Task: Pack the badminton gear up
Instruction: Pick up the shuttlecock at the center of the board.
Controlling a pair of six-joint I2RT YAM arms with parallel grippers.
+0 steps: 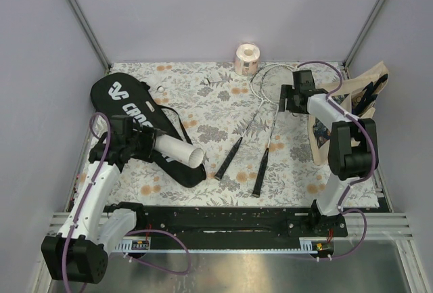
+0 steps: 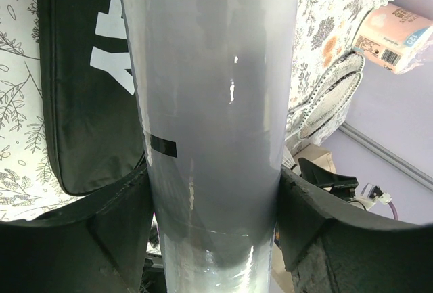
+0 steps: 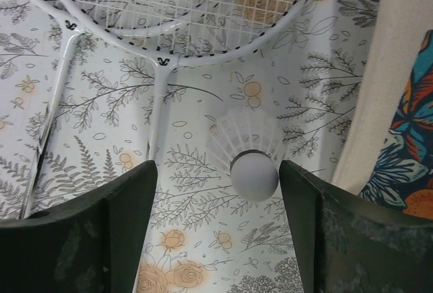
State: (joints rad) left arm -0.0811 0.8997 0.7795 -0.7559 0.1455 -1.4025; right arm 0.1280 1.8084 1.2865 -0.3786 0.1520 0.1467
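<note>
My left gripper (image 1: 145,141) is shut on the white tube (image 1: 178,149), which lies slanted over the near end of the black racket bag (image 1: 132,107). In the left wrist view the tube (image 2: 216,90) fills the gap between both fingers (image 2: 128,205). Two rackets (image 1: 252,127) lie side by side mid-table, black handles toward me. Their heads (image 3: 169,9) rest just ahead of my right gripper (image 3: 218,191). It stands open over the cloth, with a white shuttlecock (image 3: 252,164) lying between its fingers, close to the right one.
A beige printed tote bag (image 1: 355,100) leans at the right edge, beside the right arm. A pinkish paper roll (image 1: 247,58) stands at the back wall. A small white shuttlecock (image 1: 161,88) lies beside the bag. The floral cloth (image 1: 203,103) covers the table.
</note>
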